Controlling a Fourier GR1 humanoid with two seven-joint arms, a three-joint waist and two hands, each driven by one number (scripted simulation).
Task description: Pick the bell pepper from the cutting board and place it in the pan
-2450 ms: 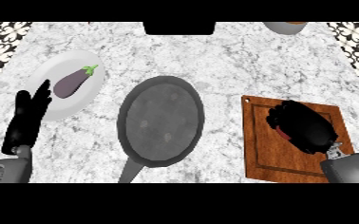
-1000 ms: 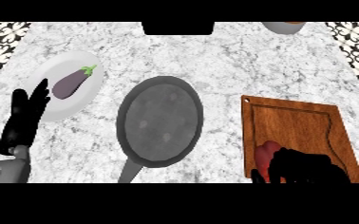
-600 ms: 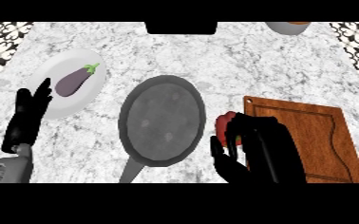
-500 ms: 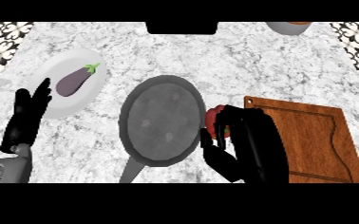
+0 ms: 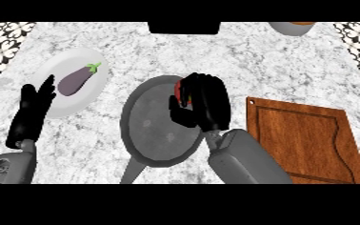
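At the far left, the left hand point(image 5: 29, 114) is resting with its fingers straight and relaxed, overlapping the edge of a white plate point(image 5: 53, 108) that is carrying an eggplant point(image 5: 76, 81). Toward the middle, the pan point(image 5: 156, 125) is lying on the marble counter point(image 5: 246, 57), its handle pointing to the lower edge. Over the pan's right rim, the right hand point(image 5: 205, 106) is curling around the red pepper point(image 5: 181, 91), mostly hiding it. At the right, the cutting board point(image 5: 304, 140) is sitting bare.

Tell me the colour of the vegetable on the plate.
Purple eggplant with a green stem, in the head view.
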